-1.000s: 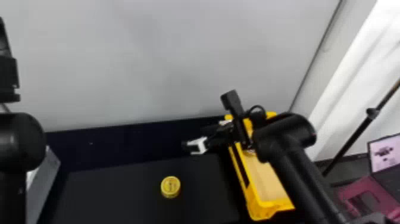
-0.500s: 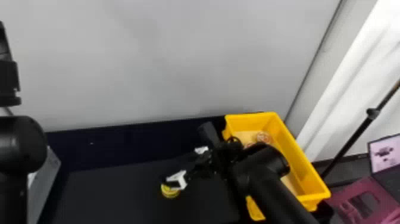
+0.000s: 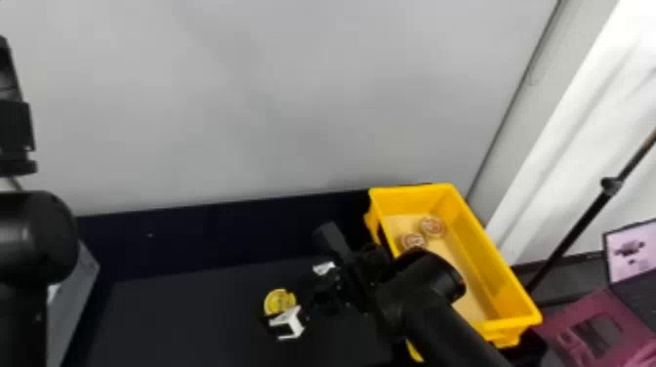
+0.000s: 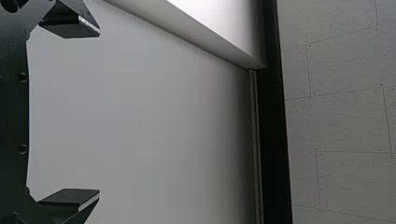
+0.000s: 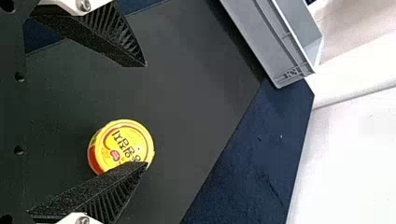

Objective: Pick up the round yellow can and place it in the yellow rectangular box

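Note:
My right gripper [image 3: 287,298] stands open over the round yellow can [image 3: 277,300] on the dark table in the head view. In the right wrist view the can [image 5: 122,143] lies nearer one finger of the right gripper [image 5: 146,113], whose tip covers part of its lid; the other finger is well apart from it. The yellow rectangular box [image 3: 493,258] is right of the can, partly behind the right arm. My left arm [image 3: 34,239] is raised at the left edge; in the left wrist view the left gripper [image 4: 99,113] is open, holding nothing.
Two round items [image 3: 432,226] lie inside the yellow box at its far end. A grey bin [image 3: 80,297] stands at the table's left side, behind the left arm. A wall rises behind the table; a black pole [image 3: 576,234] and a laptop [image 3: 632,251] are at the right.
The right arm has swung left and nearer from over the yellow box to the can, baring most of the box. The can and the left arm have stayed put.

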You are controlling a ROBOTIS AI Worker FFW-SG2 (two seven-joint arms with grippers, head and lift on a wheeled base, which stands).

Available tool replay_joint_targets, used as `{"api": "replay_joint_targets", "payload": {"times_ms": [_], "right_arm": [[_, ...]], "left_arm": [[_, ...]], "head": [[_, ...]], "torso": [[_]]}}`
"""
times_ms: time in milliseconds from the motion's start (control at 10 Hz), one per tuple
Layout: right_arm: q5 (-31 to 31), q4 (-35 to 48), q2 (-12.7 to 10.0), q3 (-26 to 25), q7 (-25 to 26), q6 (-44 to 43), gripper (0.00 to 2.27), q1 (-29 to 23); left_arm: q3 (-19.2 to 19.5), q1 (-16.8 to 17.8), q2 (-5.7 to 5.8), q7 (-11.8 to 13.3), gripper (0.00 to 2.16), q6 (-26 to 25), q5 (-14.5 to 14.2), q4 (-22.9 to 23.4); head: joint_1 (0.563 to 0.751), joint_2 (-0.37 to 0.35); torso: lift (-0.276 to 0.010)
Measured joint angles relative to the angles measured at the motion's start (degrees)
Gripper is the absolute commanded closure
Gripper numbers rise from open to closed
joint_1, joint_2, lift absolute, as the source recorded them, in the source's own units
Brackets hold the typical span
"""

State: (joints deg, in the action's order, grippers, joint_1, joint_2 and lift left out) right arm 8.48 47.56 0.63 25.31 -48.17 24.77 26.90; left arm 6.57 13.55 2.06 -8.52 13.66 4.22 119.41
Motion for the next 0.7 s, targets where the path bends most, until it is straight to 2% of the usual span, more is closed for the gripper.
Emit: {"api": "replay_joint_targets", "payload": {"times_ms": [300, 700], "right_arm": [[0.8, -2.7, 1.6, 2.7, -0.4, -2.3, 0.0, 1.6], [2.3, -5.9, 2.2, 3.8, 0.5, -6.0, 0.0, 2.7]], "left_arm": [[-0.4, 0.3, -0.44, 0.0, 0.07, 0.9, 0.0, -0.7], [-1.0, 0.7, -0.65, 0.0, 0.07, 1.5, 0.0, -1.3]], "head": [[0.694, -0.078], [0.694, -0.078]], "torso": [[-0.005], [-0.005]]}}
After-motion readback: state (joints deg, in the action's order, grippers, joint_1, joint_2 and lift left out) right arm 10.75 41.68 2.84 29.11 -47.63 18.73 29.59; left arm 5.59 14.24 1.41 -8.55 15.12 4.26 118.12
